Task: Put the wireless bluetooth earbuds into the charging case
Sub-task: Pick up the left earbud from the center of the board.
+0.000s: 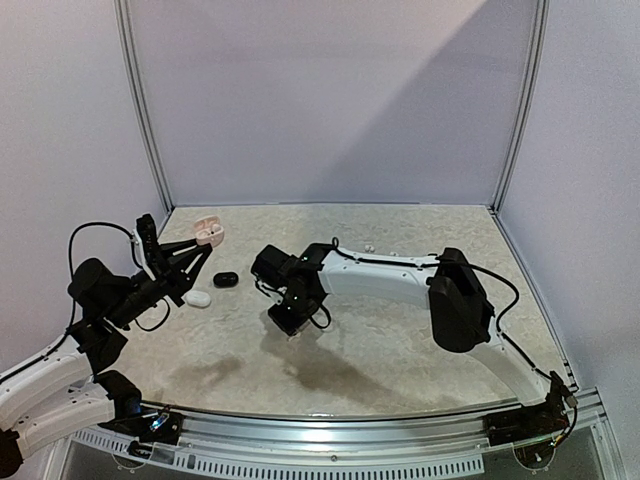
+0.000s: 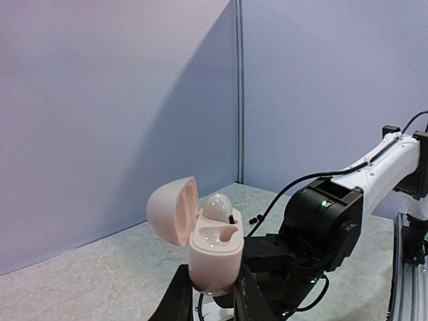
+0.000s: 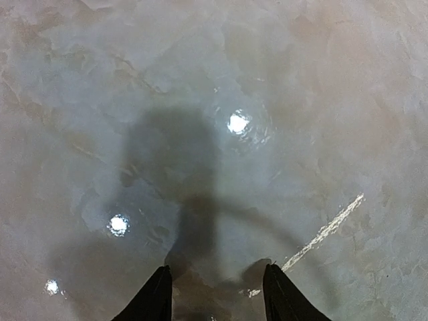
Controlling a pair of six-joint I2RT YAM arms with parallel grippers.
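Left hand [image 2: 212, 293] clamped on one open pink charging case [image 2: 214, 257], one white earbud [image 2: 217, 206] seated, right hand [image 3: 215, 291] half open, empty

Both arms look alike on my feed — white shells on the long links of the left arm [image 1: 45, 378] and the right arm [image 1: 380, 275], with bulky black housings at the joints. Thin black cables [image 2: 294, 184] loop off them, and small green lights [image 2: 326, 202] glow on the right arm's black housing. The right end effector [image 3: 217, 271] ends in two tapered black fingers [image 3: 152, 301].
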